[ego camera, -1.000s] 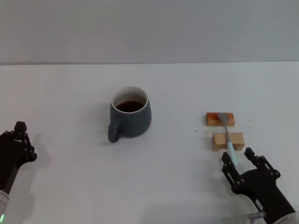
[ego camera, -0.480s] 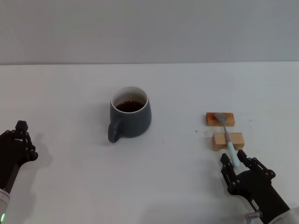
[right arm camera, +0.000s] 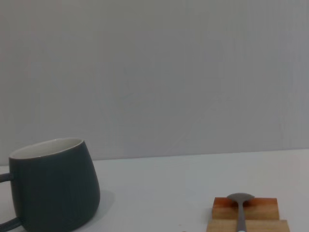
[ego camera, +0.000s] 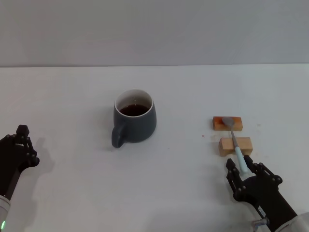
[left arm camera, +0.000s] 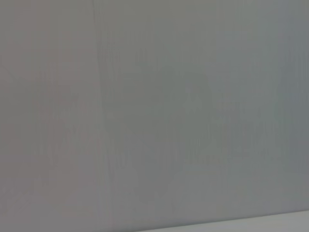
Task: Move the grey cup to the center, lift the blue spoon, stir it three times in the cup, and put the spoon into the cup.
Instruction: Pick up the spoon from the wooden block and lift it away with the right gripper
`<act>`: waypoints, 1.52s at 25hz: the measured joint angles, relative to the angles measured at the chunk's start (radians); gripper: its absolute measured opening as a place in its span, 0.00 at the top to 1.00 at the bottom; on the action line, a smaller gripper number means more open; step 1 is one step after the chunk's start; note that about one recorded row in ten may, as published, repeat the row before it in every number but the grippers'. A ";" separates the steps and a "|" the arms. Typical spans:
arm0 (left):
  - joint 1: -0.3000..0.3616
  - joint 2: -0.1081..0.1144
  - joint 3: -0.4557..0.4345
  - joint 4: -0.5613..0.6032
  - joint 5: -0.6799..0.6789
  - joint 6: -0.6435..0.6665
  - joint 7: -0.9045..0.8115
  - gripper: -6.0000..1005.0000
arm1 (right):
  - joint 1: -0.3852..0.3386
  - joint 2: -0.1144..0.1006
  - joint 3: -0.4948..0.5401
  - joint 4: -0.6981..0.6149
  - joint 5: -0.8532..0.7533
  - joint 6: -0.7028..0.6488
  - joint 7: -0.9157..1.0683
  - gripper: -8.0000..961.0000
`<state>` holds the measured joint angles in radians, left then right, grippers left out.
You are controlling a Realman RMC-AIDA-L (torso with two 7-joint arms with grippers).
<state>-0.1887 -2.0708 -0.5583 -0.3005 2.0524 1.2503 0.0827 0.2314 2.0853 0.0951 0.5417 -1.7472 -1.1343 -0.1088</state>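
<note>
Standing upright near the middle of the white table (ego camera: 72,96): the grey cup (ego camera: 133,123), holding dark liquid, handle turned toward the near left. Lying across two wooden blocks (ego camera: 231,134) toward the table's right side: the blue spoon (ego camera: 236,142), handle tip reaching between the spread-open, empty fingers of the right gripper (ego camera: 244,169) at the near edge. Resting idle by the near left corner: the left gripper (ego camera: 19,145), fully shut.
</note>
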 joint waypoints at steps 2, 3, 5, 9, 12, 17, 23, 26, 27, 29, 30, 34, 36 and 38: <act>0.000 0.000 0.000 0.001 0.000 0.000 0.000 1.00 | -0.001 0.000 0.000 0.000 0.000 0.000 0.000 0.56; 0.000 0.000 0.000 0.001 0.000 0.000 0.000 1.00 | -0.002 0.000 0.002 0.000 0.000 0.001 0.000 0.57; 0.000 0.000 0.000 0.001 0.000 0.000 0.000 1.00 | -0.005 -0.001 0.008 0.000 0.002 0.002 0.000 0.57; 0.002 0.000 0.000 0.001 0.000 0.000 0.000 1.00 | -0.005 -0.001 0.009 0.000 0.005 -0.001 0.000 0.57; 0.003 0.000 0.000 0.002 0.000 0.000 0.000 1.00 | -0.006 -0.001 0.009 0.001 0.006 -0.001 0.000 0.57; 0.005 0.000 0.000 0.001 0.000 0.000 0.000 1.00 | -0.005 -0.001 0.004 0.001 0.006 -0.001 0.000 0.59; 0.005 0.000 0.000 0.001 0.000 0.000 0.000 1.00 | -0.006 -0.001 0.009 0.001 0.006 -0.001 0.000 0.60; 0.005 0.000 0.000 0.001 0.000 0.000 0.000 1.00 | -0.006 -0.001 0.009 0.001 0.006 -0.003 0.000 0.61; 0.005 0.000 0.000 0.001 0.000 0.000 0.000 1.00 | -0.006 -0.001 0.008 0.001 0.006 -0.003 0.000 0.61; 0.005 0.000 0.001 0.001 0.000 0.000 0.000 1.00 | -0.006 -0.001 0.005 0.002 0.006 -0.004 0.000 0.63; 0.005 0.000 0.002 0.001 0.000 0.000 0.000 1.00 | -0.006 -0.001 0.004 0.003 0.006 -0.004 0.000 0.64; 0.005 0.000 0.003 0.001 0.000 0.000 0.000 1.00 | -0.004 -0.001 0.003 0.003 0.005 -0.004 0.000 0.65; 0.005 0.000 0.003 0.001 0.000 0.000 0.000 1.00 | -0.003 -0.001 0.002 0.003 0.005 -0.004 0.000 0.65; 0.005 0.000 0.003 0.001 0.000 0.000 0.000 1.00 | -0.003 -0.001 0.002 0.003 0.004 -0.004 0.000 0.65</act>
<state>-0.1837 -2.0709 -0.5552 -0.2991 2.0524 1.2502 0.0828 0.2283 2.0847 0.0972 0.5446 -1.7429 -1.1381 -0.1088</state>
